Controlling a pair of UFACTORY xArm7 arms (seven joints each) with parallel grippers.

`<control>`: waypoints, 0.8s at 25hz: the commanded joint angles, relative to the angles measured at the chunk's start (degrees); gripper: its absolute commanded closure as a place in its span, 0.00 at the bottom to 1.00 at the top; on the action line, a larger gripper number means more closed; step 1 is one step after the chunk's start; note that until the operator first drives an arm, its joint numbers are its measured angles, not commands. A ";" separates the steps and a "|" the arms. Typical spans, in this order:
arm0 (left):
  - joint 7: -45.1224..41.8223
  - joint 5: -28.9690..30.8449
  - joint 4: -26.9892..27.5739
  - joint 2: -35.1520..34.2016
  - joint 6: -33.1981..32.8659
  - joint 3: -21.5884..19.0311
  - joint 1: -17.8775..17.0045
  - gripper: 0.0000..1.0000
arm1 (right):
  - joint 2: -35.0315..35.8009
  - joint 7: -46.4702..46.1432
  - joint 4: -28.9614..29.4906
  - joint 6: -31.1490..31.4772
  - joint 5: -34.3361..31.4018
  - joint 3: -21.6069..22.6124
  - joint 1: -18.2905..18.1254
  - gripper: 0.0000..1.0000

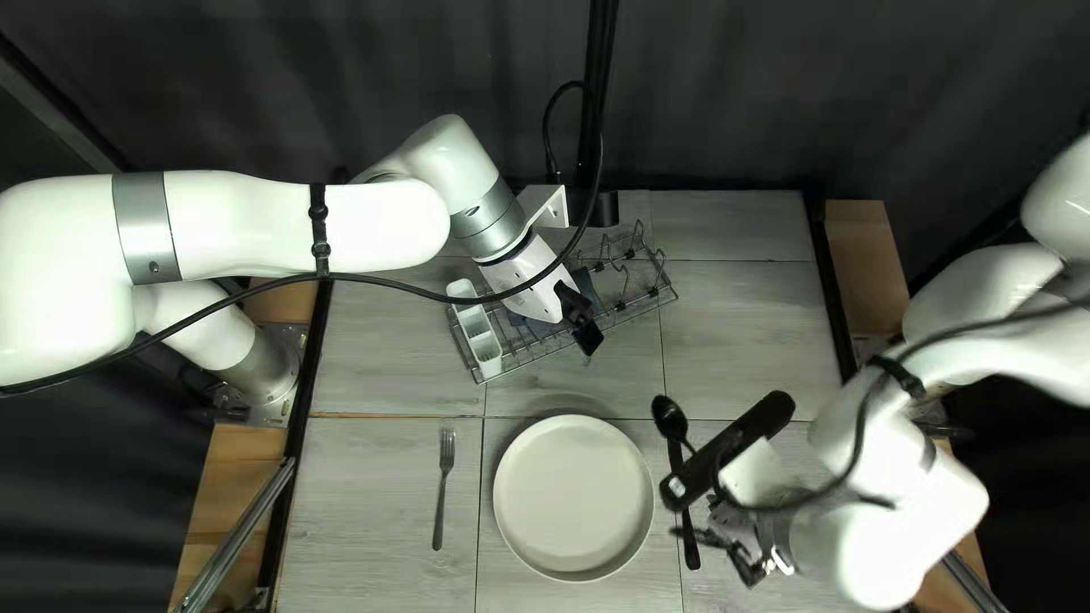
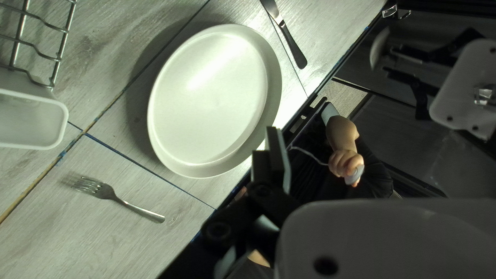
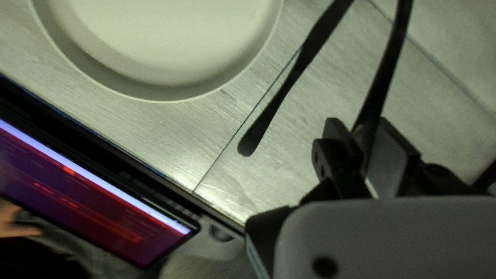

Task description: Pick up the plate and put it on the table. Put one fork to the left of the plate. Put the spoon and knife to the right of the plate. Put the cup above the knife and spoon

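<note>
Spoon [image 1: 669,417], dark and slender, is held by its handle in the right end effector [image 1: 715,536]; the right wrist view has both black fingers closed against the handle, one on each side. Its bowl reaches beyond that end effector, toward the rack [image 1: 534,359]. Just to the left of the right end effector lies the knife [image 1: 690,545] on the tabletop [image 1: 375,568], its dark handle pointing toward the near edge. In the top left view the bowl overlaps the knife's far part; whether they touch, I cannot tell.

Farther left of the right end effector, past the knife, the pale round plate [image 1: 573,497] lies flat, and the fork [image 1: 444,488] lies past it on the other side, tines toward the far edge.

The left end effector [image 1: 588,338] hangs over the near side of the wire rack, its fingers together with nothing held. To its left, in the rack, stands a white divided holder [image 1: 478,329]. The plate is on its near-edge side. Past the tabletop's edge, ahead of the left end effector in its wrist view, a person's hand [image 2: 345,163] holds a small pale object [image 2: 355,175].
</note>
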 commanded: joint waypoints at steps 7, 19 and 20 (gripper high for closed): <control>0.00 0.00 0.00 0.00 0.00 0.00 0.00 0.00 | -4.85 17.48 -7.92 -11.74 9.56 0.50 0.87 1.00; 0.00 0.00 0.00 0.00 0.00 0.00 0.00 0.00 | -14.96 12.49 -12.58 -26.21 21.95 2.43 -1.42 1.00; 0.00 0.00 0.00 0.00 0.00 0.00 0.00 0.00 | -15.67 11.62 -12.67 -26.81 23.13 2.89 -1.87 1.00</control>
